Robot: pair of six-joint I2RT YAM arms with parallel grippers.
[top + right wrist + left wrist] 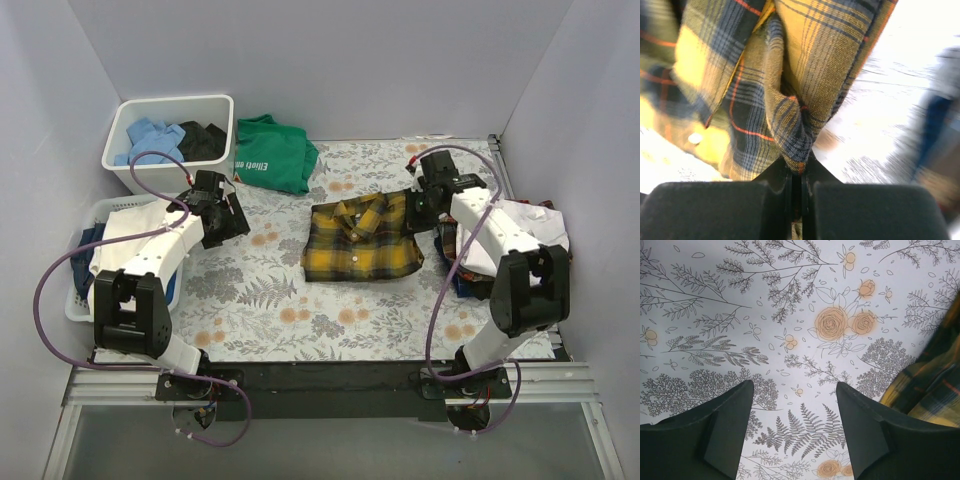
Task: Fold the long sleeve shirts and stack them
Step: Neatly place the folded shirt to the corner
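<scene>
A yellow-and-black plaid long sleeve shirt [358, 238] lies folded in the middle of the floral table, collar toward the back. My right gripper [421, 212] is at its right edge, shut on a pinch of the plaid cloth [790, 135], which bunches up from between the fingers. A white long sleeve shirt [530, 225] lies at the right, partly under the right arm. My left gripper [228, 222] hovers open over bare tablecloth, left of the plaid shirt, whose edge [935, 385] shows at the right of the left wrist view. Nothing is between the left fingers [735, 430].
A white bin [170, 140] with blue and black clothes stands at the back left. A green T-shirt [272, 152] lies next to it. A white basket [88, 262] with clothes sits under the left arm. Dark clothes [462, 268] lie under the white shirt.
</scene>
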